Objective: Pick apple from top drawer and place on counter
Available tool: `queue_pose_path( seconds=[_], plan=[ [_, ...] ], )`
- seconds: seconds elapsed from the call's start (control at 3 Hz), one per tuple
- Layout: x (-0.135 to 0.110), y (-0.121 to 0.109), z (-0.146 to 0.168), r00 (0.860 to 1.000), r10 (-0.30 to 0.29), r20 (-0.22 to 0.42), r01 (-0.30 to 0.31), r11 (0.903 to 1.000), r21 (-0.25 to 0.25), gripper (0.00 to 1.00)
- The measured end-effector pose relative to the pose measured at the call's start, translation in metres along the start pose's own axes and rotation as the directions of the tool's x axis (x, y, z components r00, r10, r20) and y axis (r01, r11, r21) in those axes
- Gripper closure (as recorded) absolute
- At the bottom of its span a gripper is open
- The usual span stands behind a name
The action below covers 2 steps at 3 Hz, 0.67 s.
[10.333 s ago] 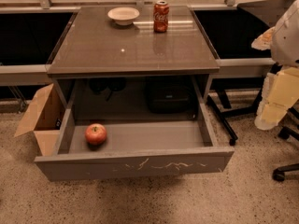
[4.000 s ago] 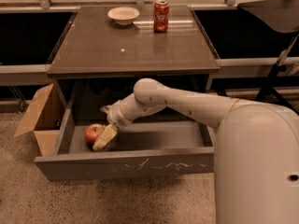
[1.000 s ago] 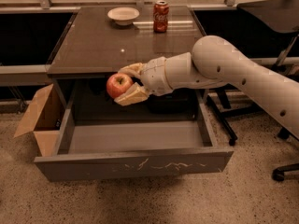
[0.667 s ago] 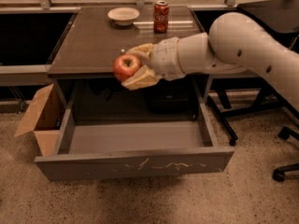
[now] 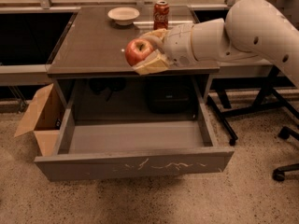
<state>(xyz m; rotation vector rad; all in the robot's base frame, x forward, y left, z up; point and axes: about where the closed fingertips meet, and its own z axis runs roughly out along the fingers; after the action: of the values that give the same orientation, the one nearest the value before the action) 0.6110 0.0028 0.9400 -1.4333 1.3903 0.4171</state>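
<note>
The white arm point(image 5: 252, 27) reaches in from the right across the front right part of the counter point(image 5: 88, 45). Below the counter the drawer point(image 5: 135, 164) stands pulled out, with pale scratches on its front panel. A brown cardboard box point(image 5: 39, 120) sits on the floor just beside the drawer's left side, its flaps open. The pincer point(image 5: 145, 50) hangs at the counter's front edge, near the middle, and holds the apple point(image 5: 138, 52), with one tan finger behind it and the other in front of it. The apple is red with a yellowish patch and is held up out of the drawer, higher than the countertop. A pale bowl point(image 5: 123, 15) and a red can point(image 5: 161, 14) stand near each other at the counter's back.
</note>
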Motion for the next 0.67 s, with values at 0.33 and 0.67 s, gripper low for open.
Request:
queue_pose_path(
  seconds=[0.33, 0.67],
  plan=[
    [0.002, -0.009, -0.001, 0.999, 0.029, 0.014, -0.03, 0.9994, 0.017, 1.0],
    [0.009, -0.041, -0.006, 0.996, 0.087, 0.002, -0.087, 0.9937, 0.072, 1.0]
  ],
)
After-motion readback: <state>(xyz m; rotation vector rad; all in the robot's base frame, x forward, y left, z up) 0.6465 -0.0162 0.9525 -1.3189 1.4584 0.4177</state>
